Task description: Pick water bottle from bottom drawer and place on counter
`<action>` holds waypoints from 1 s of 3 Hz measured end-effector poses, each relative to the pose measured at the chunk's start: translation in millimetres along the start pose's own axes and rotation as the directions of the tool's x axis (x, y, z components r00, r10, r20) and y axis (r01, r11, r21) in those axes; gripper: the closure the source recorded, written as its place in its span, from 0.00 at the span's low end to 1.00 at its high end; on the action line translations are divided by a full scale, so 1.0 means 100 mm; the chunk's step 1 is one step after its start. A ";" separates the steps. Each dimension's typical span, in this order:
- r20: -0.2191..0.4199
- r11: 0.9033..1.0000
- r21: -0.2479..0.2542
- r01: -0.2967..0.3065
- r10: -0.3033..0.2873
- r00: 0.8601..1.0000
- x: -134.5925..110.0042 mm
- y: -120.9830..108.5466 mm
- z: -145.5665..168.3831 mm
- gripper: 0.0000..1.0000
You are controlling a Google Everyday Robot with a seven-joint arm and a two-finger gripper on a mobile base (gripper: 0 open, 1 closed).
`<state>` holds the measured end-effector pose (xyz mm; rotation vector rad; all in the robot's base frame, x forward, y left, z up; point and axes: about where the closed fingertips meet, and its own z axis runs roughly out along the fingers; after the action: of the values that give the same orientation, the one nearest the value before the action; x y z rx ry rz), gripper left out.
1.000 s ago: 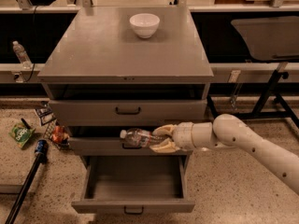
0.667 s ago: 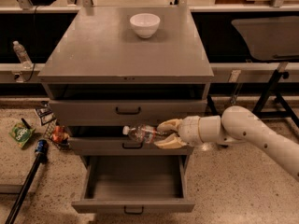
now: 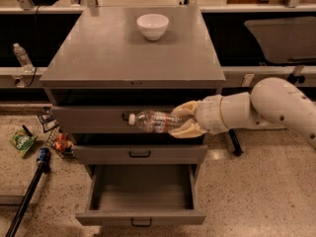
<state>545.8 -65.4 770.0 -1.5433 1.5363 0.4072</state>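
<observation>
My gripper (image 3: 178, 120) is shut on the water bottle (image 3: 150, 120), a small clear ribbed bottle with a white cap. It holds the bottle on its side, cap to the left, in front of the top drawer's face and just below the counter's front edge. The white arm reaches in from the right. The counter (image 3: 123, 53) is the flat grey top of the cabinet. The bottom drawer (image 3: 143, 194) is pulled out and shows a bare grey floor.
A white bowl (image 3: 152, 25) stands at the back middle of the counter. Another clear bottle (image 3: 21, 56) stands on the ledge at far left. Snack packets (image 3: 22, 142) and a dark pole (image 3: 29, 191) lie on the floor left of the cabinet.
The gripper has lifted the bottle from in front of the middle drawer up to the top drawer's height and carried it a little to the right.
</observation>
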 end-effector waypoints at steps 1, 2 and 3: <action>-0.049 0.994 0.018 0.104 -0.103 0.993 -0.63 -0.22 -0.21 1.00; -0.049 0.994 0.018 0.104 -0.103 0.993 -0.63 -0.22 -0.21 1.00; -0.077 0.994 0.026 0.108 -0.105 0.991 -0.68 -0.53 -0.13 1.00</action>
<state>578.4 -42.0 847.1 -1.6256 1.5029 0.2666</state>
